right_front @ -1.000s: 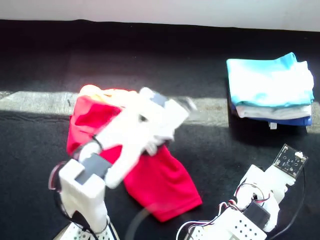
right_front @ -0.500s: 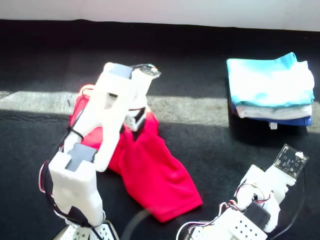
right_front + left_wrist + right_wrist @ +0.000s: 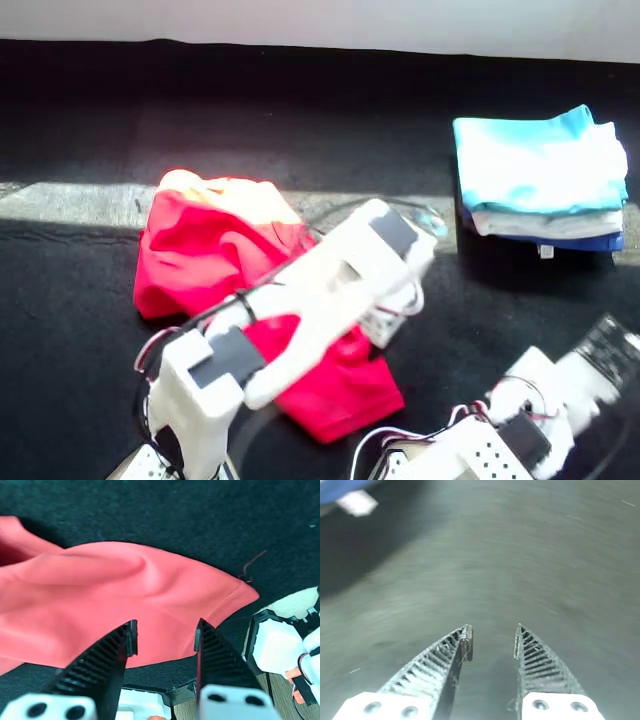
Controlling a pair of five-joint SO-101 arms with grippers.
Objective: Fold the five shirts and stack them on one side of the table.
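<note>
A red shirt (image 3: 205, 255) lies crumpled at the table's left-middle, with its near hem (image 3: 340, 400) spread toward the front. My left arm (image 3: 340, 290) reaches over the shirt's right part. In the left wrist view my left gripper (image 3: 165, 637) hangs open just above the red cloth (image 3: 100, 595), near its edge, with nothing between the fingers. Folded shirts (image 3: 540, 170), light blue on top with white and dark blue beneath, are stacked at the back right. My right gripper (image 3: 492, 642) is open over bare black table, with the dark blue shirt (image 3: 340, 486) and its tag farther off.
The table (image 3: 300, 110) is covered in black cloth, and a sunlit strip (image 3: 70, 200) crosses it. My right arm (image 3: 560, 395) sits at the front right with loose wires beside it. White arm bases (image 3: 280, 640) stand at the front edge.
My left arm has swung from the middle of the shirt to its near right side. The shirt's upper part is now bunched at the left. The right arm's wrist has shifted toward the front right.
</note>
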